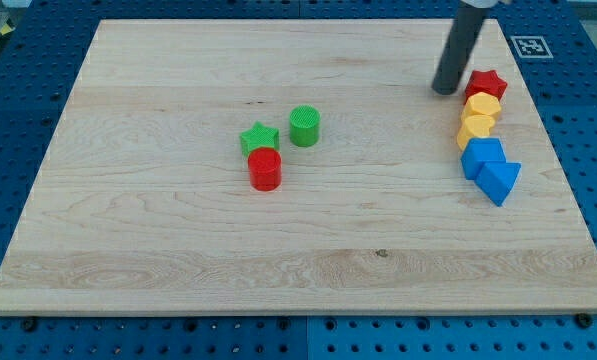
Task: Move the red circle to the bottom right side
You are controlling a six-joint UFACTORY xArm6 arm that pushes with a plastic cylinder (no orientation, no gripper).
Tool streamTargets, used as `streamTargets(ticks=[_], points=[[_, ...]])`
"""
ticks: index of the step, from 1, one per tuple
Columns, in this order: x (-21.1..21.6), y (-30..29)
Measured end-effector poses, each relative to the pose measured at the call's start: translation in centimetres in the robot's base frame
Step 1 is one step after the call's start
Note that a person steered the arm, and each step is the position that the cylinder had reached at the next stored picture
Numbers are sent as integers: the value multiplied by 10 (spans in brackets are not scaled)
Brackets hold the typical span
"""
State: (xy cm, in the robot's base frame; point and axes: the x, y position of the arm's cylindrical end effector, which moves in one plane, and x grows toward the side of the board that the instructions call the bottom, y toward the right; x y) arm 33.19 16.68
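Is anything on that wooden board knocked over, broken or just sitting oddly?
Nothing stands out. The red circle sits upright against the green star, with the green cylinder close by. At the view's right, the red star, two yellow blocks and two blue blocks form a tidy column. My tip rests just left of the red star.

Single cam, high and angled down on the tabletop (178, 250) from its near edge, whole board in frame. Mid-range. Mount probably fixed, can't confirm. No second view.
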Motion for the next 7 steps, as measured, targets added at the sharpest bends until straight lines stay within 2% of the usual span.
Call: streamTargets(ticks=[1,2,3,4,5,7], points=[[-3,-85],[0,-201],[37,-285],[93,-332],[103,-284],[179,-174]])
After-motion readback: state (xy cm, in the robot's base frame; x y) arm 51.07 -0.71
